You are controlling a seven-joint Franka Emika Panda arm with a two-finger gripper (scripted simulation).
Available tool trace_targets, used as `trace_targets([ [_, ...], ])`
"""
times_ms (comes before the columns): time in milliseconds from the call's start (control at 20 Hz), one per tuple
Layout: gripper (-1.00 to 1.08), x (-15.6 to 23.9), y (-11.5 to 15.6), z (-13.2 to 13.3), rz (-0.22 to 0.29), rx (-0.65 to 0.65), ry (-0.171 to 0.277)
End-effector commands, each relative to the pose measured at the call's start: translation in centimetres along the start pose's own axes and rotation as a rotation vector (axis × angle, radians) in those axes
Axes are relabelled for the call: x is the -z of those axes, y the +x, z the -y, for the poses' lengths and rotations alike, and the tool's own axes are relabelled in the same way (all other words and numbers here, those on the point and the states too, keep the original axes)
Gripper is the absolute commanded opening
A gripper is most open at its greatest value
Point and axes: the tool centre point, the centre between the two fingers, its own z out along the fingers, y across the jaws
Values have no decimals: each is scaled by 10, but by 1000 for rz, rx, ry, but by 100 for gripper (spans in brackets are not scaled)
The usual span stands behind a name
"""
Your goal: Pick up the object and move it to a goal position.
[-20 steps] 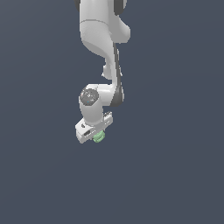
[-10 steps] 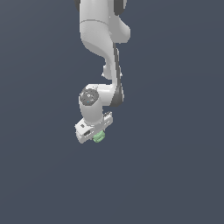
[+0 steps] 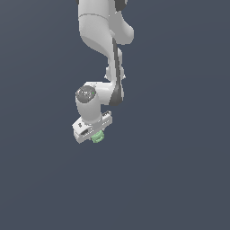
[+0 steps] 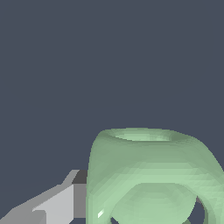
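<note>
Only one object [image 3: 97,137] is to be seen: a small pale green piece, rounded and stubby, with a hollow in its side and a flat ring on its end as the wrist view [image 4: 148,175] shows it. It sits directly under the white gripper [image 3: 95,134], at the low end of the arm, in front of a plain dark blue-grey background [image 3: 179,170]. In the wrist view one grey finger [image 4: 65,199] lies against the side of the green piece, touching it; the second finger is hidden behind the piece. The jaws look closed narrowly on the object, with the piece held between them, though only one contact is plainly visible. One arm [image 3: 101,40] is there, white with dark joints, coming down from the upper edge of the exterior view. One round dark cap [image 3: 86,93] sits on the wrist. No readable writing or label can be made out on any part.
</note>
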Motion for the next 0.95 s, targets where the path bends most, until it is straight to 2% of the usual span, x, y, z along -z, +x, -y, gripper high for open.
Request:
trace_targets([
  [0,-100,10,-14,-6,0,-1,-1],
  [500,-100,60,-86,-32,0,-1,0],
  [900,-100,75,-107,-40,0,-1,0],
])
